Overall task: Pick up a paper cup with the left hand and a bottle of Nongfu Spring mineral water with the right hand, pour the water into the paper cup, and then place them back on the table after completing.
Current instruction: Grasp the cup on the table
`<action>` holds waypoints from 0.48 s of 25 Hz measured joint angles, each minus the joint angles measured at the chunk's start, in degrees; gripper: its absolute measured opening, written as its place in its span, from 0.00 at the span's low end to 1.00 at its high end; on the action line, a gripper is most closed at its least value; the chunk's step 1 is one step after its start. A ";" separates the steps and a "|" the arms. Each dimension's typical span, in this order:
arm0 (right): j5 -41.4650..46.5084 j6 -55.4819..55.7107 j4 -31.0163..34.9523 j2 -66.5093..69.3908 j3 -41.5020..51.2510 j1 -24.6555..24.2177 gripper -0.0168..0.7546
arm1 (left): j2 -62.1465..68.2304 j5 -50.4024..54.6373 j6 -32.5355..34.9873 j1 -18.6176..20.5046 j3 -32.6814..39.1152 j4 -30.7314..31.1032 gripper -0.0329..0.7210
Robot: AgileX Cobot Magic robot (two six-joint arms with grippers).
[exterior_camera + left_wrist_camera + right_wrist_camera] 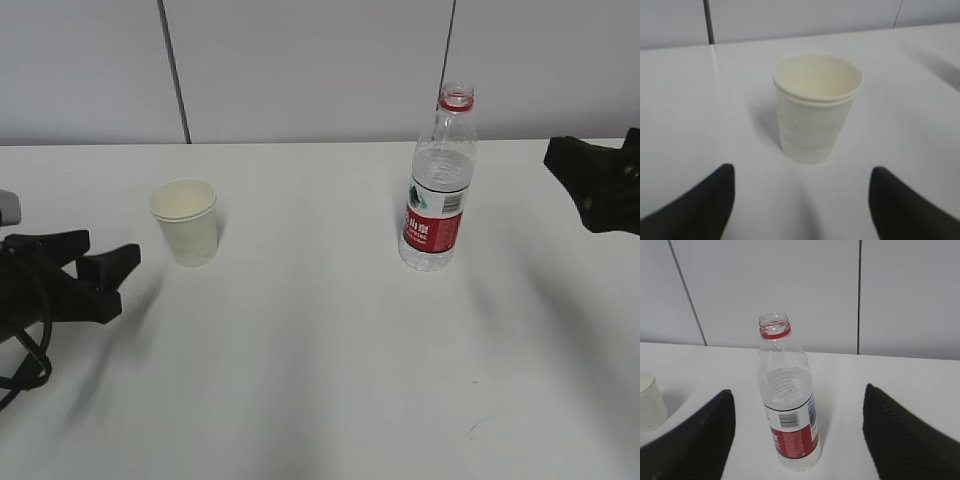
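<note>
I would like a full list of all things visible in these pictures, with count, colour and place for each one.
paper cup: one, pale cream, upright on the left part of the table, open side up, nothing touching it.
water bottle: one, clear with a red label and red neck ring, no cap, upright on the right part, partly filled with clear water.
table: one, plain white, under everything.
wall: pale grey panels with dark seams, behind the table.
left claw: one, black, open, at the left edge, short of the cup.
right claw: one, black, open, at the right edge, apart from the bottle.
</note>
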 joint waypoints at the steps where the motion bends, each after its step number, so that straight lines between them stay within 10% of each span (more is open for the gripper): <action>1: -0.17 0.02 0.10 0.00 0.00 0.00 0.78 | 1.64 0.06 -0.07 0.00 -0.38 0.00 0.74; 12: -1.44 0.02 0.09 0.00 0.00 0.00 0.78 | 9.73 -0.35 -0.13 0.00 -8.91 2.70 0.87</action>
